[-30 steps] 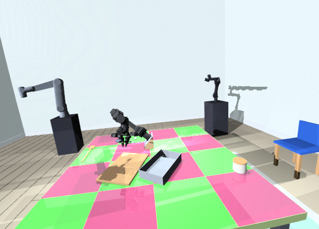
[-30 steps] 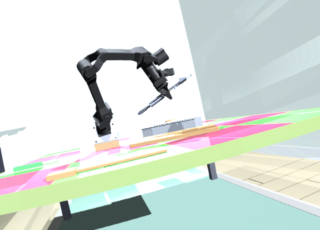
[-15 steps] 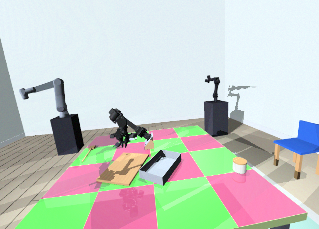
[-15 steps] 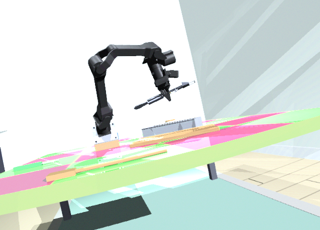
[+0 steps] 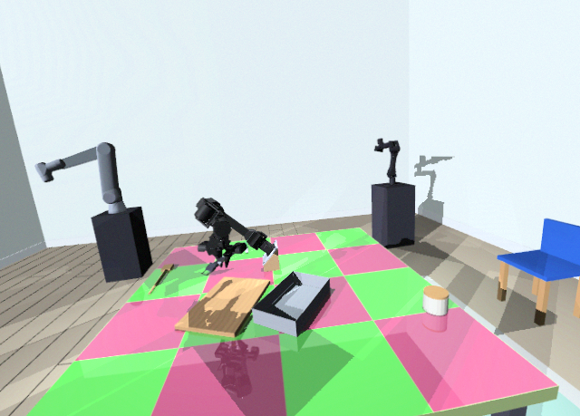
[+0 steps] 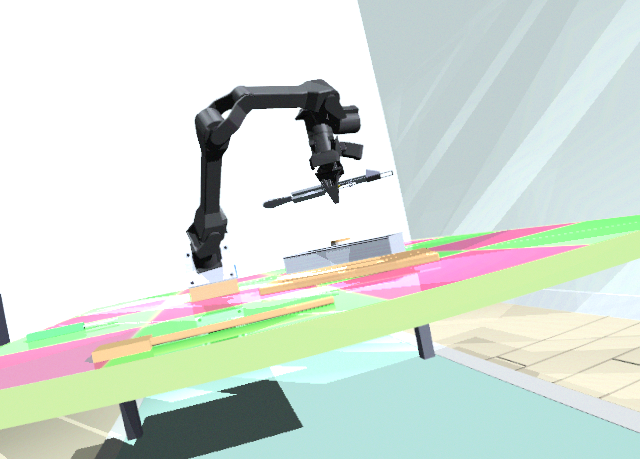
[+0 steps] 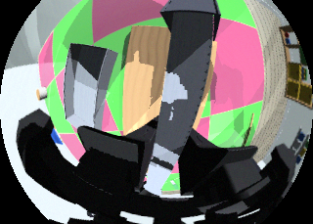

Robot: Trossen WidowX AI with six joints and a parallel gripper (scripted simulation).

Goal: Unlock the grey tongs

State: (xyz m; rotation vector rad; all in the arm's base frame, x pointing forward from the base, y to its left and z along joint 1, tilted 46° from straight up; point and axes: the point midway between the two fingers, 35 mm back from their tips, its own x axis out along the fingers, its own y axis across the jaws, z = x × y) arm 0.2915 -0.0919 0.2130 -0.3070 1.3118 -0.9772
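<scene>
The grey tongs (image 6: 305, 193) (image 7: 188, 53) hang in the air, held across my gripper (image 6: 334, 188) (image 7: 163, 151), which is shut on their arms. In the exterior view they lie close to level: the tip end at the left is a little lower than the hinge end at the right. Their arms look close together; the lock is too small to read. The wooden board (image 5: 253, 285) (image 6: 351, 274) (image 7: 142, 77) lies flat below the tongs, with a gap between. The roasting tin (image 5: 276, 320) (image 6: 310, 260) stands beside the board, with no tongs on it.
A long wooden utensil (image 5: 163, 271) (image 6: 242, 324) lies near a table edge. A white jar (image 5: 435, 304) with a wooden lid stands beyond the tin. A green square of the tabletop lies near the arm's base. Two other arms stand on dark pedestals off the table.
</scene>
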